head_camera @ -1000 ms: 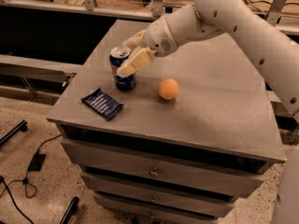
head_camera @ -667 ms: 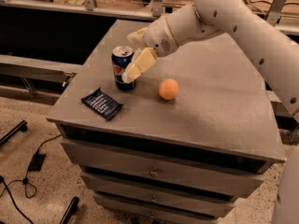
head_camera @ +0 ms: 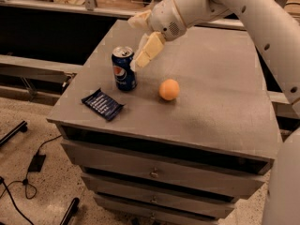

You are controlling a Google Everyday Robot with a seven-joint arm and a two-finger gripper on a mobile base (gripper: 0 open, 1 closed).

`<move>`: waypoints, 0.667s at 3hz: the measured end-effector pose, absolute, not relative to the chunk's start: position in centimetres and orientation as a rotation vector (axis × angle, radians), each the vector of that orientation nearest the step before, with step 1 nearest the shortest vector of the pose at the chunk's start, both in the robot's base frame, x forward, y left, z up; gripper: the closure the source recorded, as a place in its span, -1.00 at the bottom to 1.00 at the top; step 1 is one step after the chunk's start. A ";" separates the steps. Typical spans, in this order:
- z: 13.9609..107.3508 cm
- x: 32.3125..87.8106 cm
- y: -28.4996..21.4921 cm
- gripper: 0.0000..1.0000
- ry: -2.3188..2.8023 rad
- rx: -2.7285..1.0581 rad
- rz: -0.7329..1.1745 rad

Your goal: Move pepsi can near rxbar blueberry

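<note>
The pepsi can [head_camera: 124, 69], dark blue with a silver top, stands upright on the grey table [head_camera: 211, 102] near its left edge. The rxbar blueberry [head_camera: 102, 104], a flat navy wrapper, lies just in front of the can and to its left, a short gap apart. My gripper [head_camera: 136, 42] is open and empty, hovering just right of and above the can's top. One cream finger [head_camera: 148, 50] hangs close beside the can's rim; the other [head_camera: 138, 20] is farther back. I cannot tell if the near finger touches the can.
An orange ball [head_camera: 168, 89] sits on the table to the right of the can. The table top is a cabinet with drawers [head_camera: 154, 172] below. Cables [head_camera: 28, 172] lie on the floor at the left. A dark shelf runs behind the table.
The gripper was around the can; it has drawn back up and to the right. The can stands on its own near the bar.
</note>
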State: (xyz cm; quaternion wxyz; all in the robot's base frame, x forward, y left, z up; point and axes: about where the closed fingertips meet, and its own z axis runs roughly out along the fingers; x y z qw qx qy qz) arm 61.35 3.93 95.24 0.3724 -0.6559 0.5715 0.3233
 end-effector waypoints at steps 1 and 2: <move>97.2 61.5 2.0 -1.00 1.428 -1.673 0.796; 97.4 61.5 2.0 -1.00 1.424 -1.672 0.793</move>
